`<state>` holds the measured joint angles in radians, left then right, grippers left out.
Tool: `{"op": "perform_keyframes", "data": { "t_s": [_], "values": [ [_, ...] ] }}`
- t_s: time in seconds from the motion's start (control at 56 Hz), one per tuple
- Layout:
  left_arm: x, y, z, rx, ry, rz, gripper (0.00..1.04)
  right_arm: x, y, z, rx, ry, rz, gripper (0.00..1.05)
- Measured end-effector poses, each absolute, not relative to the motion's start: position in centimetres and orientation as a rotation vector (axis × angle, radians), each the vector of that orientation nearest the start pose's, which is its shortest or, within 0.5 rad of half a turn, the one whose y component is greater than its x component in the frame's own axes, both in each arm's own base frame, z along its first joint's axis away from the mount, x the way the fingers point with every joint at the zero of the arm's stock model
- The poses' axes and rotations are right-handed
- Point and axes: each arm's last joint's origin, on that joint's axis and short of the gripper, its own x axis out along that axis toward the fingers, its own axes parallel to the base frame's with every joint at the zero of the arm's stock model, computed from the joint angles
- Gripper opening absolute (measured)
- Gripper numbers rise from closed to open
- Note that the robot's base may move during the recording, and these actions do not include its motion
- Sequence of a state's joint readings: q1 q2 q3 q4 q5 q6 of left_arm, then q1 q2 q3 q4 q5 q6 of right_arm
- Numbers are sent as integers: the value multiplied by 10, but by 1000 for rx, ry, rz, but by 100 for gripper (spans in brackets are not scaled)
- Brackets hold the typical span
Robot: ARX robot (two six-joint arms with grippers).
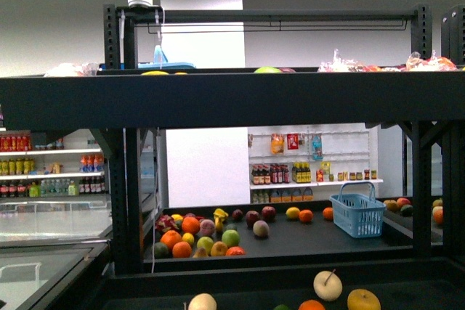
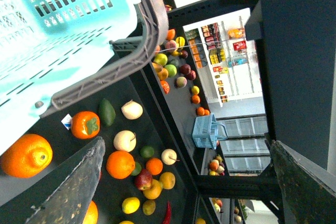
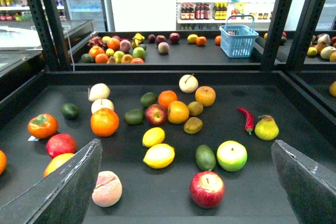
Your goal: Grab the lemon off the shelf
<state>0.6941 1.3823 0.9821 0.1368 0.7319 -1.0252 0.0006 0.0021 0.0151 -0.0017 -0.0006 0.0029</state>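
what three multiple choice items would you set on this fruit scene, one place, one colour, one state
1. The red chilli lies: A beside the yellow pear; B on the top deck; C hanging from an upright.
2. The background basket is: A red; B blue; C black.
3. The right hand is: A shut on a fruit; B shut on the chilli; C open, empty.
Answers: 1A, they lie side by side; 2B, its mesh is blue; 3C, fingers wide apart, nothing between.
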Motion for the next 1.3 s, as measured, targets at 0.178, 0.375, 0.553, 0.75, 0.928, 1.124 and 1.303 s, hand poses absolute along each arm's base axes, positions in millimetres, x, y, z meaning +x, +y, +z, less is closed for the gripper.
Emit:
{"op": "perform_keyframes", "data": {
  "t_s": [0.178, 0.375, 0.553, 0.75, 0.928, 1.124, 1.303],
  "values": [
    [287, 214, 292, -1266, 204, 108, 97, 97, 0, 168, 3, -11, 1, 97],
    [316, 228, 284, -1294, 195, 102, 97, 97, 0, 168, 3, -11, 1, 97],
    [338, 234, 275, -1310, 164, 72, 97, 97, 0, 168, 3, -11, 1, 97],
    [354, 240, 271, -1314, 137, 75, 97, 97, 0, 168, 3, -11, 1, 97],
    [369, 247, 270, -1294, 126, 90, 96, 97, 0, 168, 3, -11, 1, 97],
    [378, 251, 266, -1275, 136, 112, 64, 97, 0, 168, 3, -11, 1, 97],
    [379, 252, 267, -1259, 121, 107, 34, 97, 0, 168, 3, -11, 1, 97]
  ]
}}
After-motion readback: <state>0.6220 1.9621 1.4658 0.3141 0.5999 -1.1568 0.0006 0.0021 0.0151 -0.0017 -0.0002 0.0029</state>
